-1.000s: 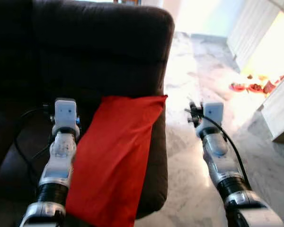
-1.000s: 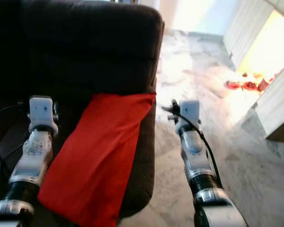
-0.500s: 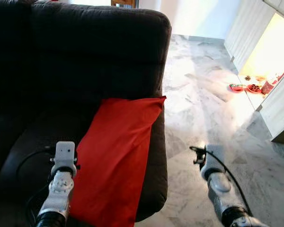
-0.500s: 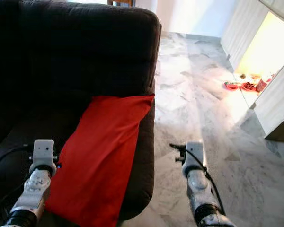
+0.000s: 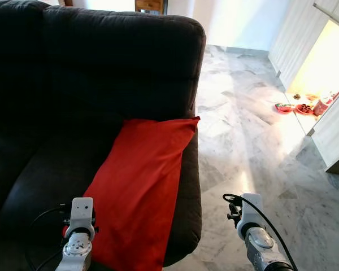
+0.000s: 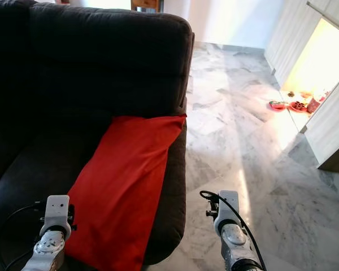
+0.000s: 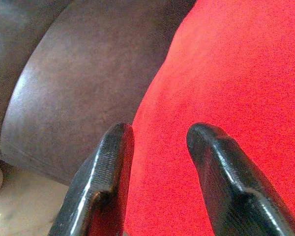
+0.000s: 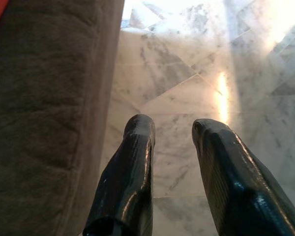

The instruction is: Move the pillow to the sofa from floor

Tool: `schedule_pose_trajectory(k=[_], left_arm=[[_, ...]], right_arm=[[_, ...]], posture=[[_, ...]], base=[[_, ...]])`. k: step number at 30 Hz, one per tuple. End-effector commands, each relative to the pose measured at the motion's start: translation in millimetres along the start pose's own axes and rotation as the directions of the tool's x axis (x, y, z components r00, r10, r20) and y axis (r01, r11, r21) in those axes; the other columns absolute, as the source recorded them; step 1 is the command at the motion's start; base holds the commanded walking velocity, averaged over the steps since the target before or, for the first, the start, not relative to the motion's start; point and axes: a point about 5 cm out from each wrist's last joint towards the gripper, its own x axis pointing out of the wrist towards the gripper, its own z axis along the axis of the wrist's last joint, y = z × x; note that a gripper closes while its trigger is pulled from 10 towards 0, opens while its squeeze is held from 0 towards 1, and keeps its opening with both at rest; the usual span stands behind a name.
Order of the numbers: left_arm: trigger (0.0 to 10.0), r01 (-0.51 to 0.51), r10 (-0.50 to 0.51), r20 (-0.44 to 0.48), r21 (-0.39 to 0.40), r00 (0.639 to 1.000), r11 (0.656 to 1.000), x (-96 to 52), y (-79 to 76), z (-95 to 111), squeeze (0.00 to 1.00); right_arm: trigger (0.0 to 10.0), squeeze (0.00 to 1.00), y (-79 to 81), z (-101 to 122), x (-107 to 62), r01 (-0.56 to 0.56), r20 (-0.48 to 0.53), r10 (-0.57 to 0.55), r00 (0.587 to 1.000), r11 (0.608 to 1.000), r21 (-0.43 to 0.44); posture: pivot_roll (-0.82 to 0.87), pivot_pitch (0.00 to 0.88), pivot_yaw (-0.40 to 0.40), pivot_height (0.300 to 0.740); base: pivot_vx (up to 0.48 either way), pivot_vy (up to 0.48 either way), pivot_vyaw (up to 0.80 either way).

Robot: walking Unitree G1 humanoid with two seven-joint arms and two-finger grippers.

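Dark fabric covers the one sofa, the largest thing in the head views, with pale marble floor stretching away on its right side. One red pillow lies on the sofa seat, leaning against the inner face of the right armrest, its upper corner reaching the armrest top. Far off on the floor, by a bright doorway, sit a few small red dishes, too small to count surely.

Both silver arms show low in the head views, one on each side of the pillow. The wrist views add what the head views cannot. The left gripper hangs over the pillow's edge where red cloth meets the dark seat; its two black fingers stand apart with a gap between them, gripping nothing, and whether they touch the cloth cannot be told. The right gripper hangs above the marble just beside the sofa's outer side, its two fingers likewise parted and empty.
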Motion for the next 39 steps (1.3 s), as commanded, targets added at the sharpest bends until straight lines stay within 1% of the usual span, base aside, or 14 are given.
schedule_pose_trajectory(k=[1, 4, 9, 19, 25, 29, 32, 34, 36, 39], left_arm=[[10.0, 0.008, -0.008, 0.02, -0.018, 1.0, 1.0, -1.4, -5.4, 1, 0.0], [10.0, 0.013, -0.012, 0.042, -0.022, 0.999, 1.0, -0.5, -7.1, 5, 0.0], [10.0, 0.011, -0.01, 0.049, -0.022, 0.999, 1.0, -0.1, -7.4, 5, 0.0], [10.0, 0.01, -0.009, 0.047, -0.028, 0.999, 1.0, -2.8, -8.8, 0, 0.0], [10.0, 0.012, -0.01, 0.051, -0.031, 0.999, 0.999, -3.5, -9.2, 0, 0.0], [10.0, 0.014, -0.012, 0.062, -0.034, 0.998, 0.999, -2.7, -10.8, 2, 0.0], [10.0, 0.012, -0.01, 0.063, -0.038, 0.998, 0.999, -2.7, -11.1, 2, 0.0], [10.0, 0.013, -0.01, 0.065, -0.04, 0.998, 0.999, -2.7, -11.5, 3, 0.0], [10.0, 0.013, -0.01, 0.067, -0.041, 0.998, 0.999, -2.7, -11.7, 3, 0.0], [10.0, 0.014, -0.011, 0.066, -0.043, 0.998, 0.999, -2.4, -12.0, 3, 0.0]], right_arm=[[10.0, 0.0, -2.0, -4, -1.6, 0.002, -0.001, -0.002, 1.0, 1.0, 0.02], [10.0, 0.0, -1.4, -4, -1.8, 0.0, 0.0, 0.0, 1.0, 1.0, 0.023], [10.0, 0.0, 0.2, -5, -1.8, 0.0, 0.0, 0.0, 1.0, 1.0, 0.023], [10.0, 0.0, 6.4, -10, -2.8, -0.012, -0.024, 0.012, 1.0, 1.0, 0.016], [10.0, 0.0, 6.3, -12, -3.3, -0.015, -0.03, 0.016, 0.999, 1.0, 0.011], [10.0, 0.0, 7.2, -13, -3.1, -0.026, -0.051, 0.024, 0.998, 0.999, -0.031], [10.0, 0.0, 9.5, -14, -3.2, -0.047, -0.056, 0.043, 0.997, 0.997, -0.064], [10.0, 0.0, 9.9, -16, -3.7, -0.044, -0.061, 0.041, 0.997, 0.998, -0.048], [10.0, 0.0, 9.7, -17, -4.2, -0.039, -0.06, 0.038, 0.997, 0.999, -0.008], [10.0, 0.0, 5.2, -22, -6.1, -0.033, -0.076, 0.031, 0.997, 0.999, -0.027]], posture=[[0.11, 0.026, -0.104, 0.74], [0.11, 0.028, -0.104, 0.74], [0.11, 0.031, -0.102, 0.74], [0.12, 0.037, -0.102, 0.74], [0.12, 0.04, -0.102, 0.74], [0.12, 0.04, -0.103, 0.74], [0.12, 0.039, -0.104, 0.74], [0.12, 0.04, -0.104, 0.74], [0.12, 0.04, -0.104, 0.74], [0.12, 0.041, -0.104, 0.74]], base=[[0.0, 0.0, 0.0], [0.0, 0.0, 0.0], [0.0, 0.0, 0.0], [0.0, 0.0, 0.0], [0.0, 0.0, 0.0], [0.0, 0.0, 0.0], [0.0, 0.0, 0.8], [0.0, 0.0, 0.8], [0.0, 0.0, 0.0], [0.0, 0.0, 0.0]])
